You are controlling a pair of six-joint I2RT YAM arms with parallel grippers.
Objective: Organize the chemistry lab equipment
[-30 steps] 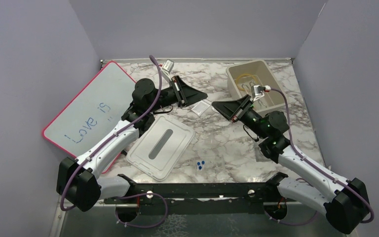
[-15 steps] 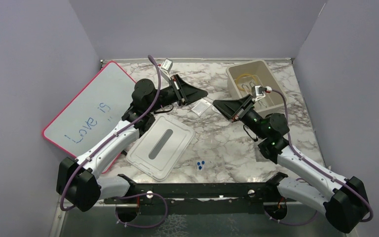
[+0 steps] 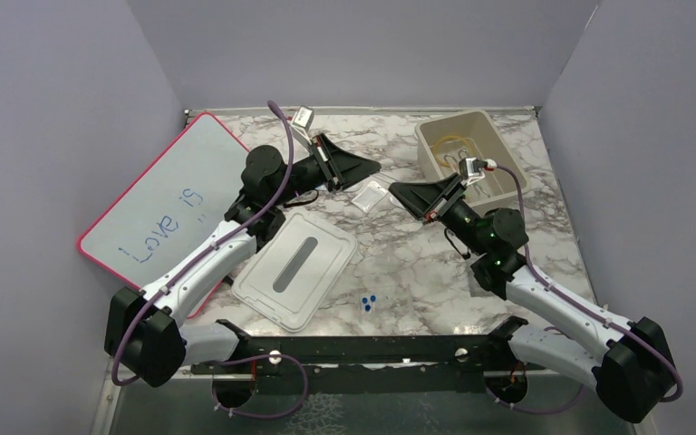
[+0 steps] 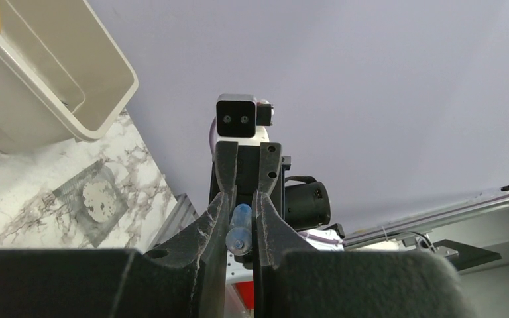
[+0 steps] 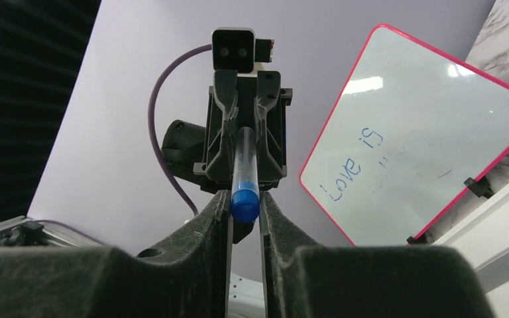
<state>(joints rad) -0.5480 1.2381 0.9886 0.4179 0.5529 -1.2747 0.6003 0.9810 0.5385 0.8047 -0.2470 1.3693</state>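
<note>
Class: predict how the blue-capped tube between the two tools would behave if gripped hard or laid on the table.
The blue-capped tube looks round and smooth, so laid down it would probably roll on the flat marble table. Its clear, slim body suggests it is light and may slip or crack under a hard squeeze.

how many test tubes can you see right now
4: a clear tube with a blue cap, held in the left pincer, its capped end in the right pincer, and three more with blue caps at the front middle of the table. Others may be hidden in the beige bin.
</note>
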